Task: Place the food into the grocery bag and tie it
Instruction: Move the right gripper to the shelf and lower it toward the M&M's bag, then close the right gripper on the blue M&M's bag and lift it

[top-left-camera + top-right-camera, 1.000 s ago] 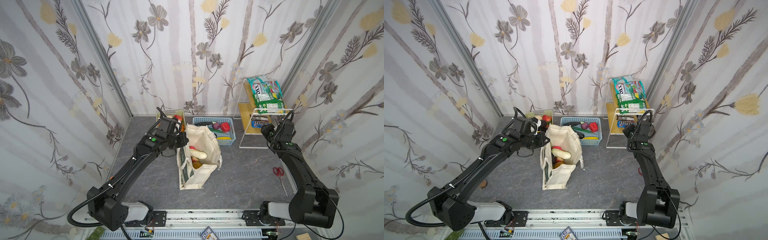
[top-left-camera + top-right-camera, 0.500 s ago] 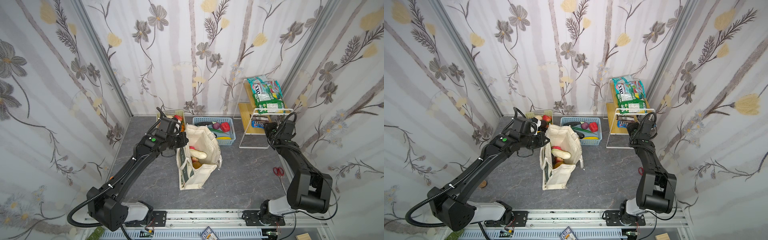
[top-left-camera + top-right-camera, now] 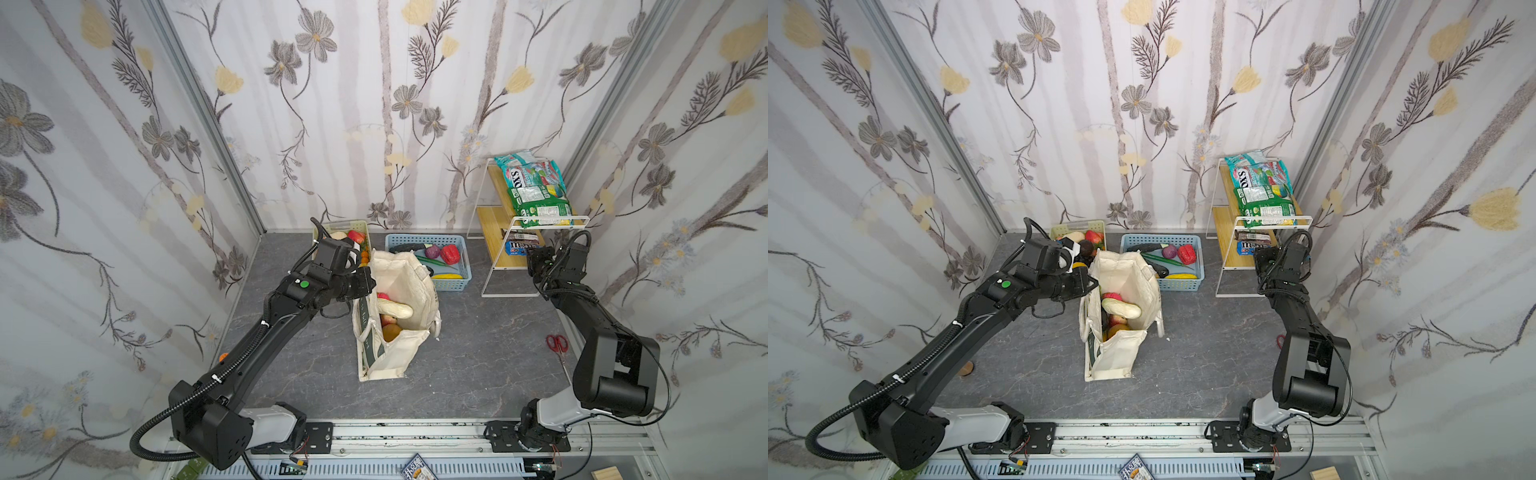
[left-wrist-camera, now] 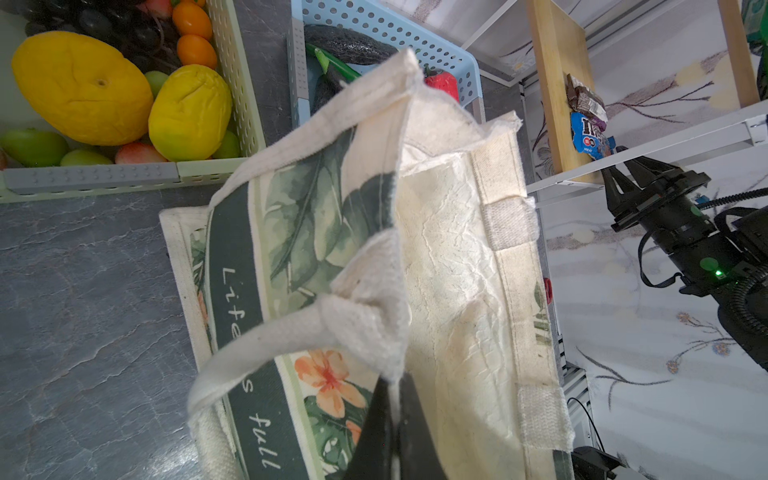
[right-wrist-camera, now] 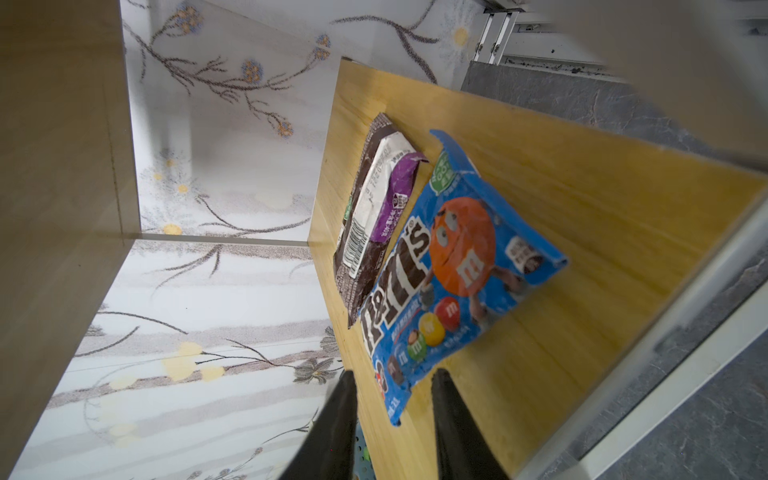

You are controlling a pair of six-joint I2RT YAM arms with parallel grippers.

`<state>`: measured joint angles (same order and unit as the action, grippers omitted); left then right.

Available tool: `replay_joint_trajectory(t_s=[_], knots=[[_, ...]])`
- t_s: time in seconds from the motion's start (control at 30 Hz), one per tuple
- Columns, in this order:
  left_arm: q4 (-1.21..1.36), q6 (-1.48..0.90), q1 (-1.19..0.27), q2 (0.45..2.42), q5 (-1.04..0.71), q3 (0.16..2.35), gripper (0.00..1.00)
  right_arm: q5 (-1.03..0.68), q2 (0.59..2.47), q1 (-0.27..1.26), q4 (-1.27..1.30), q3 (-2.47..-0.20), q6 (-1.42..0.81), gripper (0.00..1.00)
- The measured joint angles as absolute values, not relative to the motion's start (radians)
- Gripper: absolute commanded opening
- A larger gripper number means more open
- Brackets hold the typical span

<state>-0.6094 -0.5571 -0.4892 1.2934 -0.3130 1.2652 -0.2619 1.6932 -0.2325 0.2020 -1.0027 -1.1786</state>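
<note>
Wooden shelf [image 5: 602, 199] ahead: right gripper [image 5: 395, 409], jaws parted, straddles blue packet [image 5: 457, 257], should close next; left gripper [image 4: 392, 401] pinches grocery bag [image 4: 449, 270].

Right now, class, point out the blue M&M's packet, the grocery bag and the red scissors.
blue M&M's packet [image 5: 461, 245]: right wrist view, on the orange character on its front.
grocery bag [image 3: 395, 357]: a top view, on its cream end panel.
red scissors [image 3: 555, 343]: a top view, on the red handles.
</note>
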Motion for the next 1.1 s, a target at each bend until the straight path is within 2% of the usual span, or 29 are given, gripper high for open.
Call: replay_joint_trajectory(t_s=[0.43,1.1], knots=[[-0.603,-0.558,-0.489,1.286,-0.307,1.256,0.0,-0.255,1.745,-0.217,0.268,-0.991,-1.283,0.24],[-0.606,-0.558,-0.489,1.28,-0.291,1.257,0.0,-0.237,1.737,-0.213,0.316,-0.948,-1.345,0.04]])
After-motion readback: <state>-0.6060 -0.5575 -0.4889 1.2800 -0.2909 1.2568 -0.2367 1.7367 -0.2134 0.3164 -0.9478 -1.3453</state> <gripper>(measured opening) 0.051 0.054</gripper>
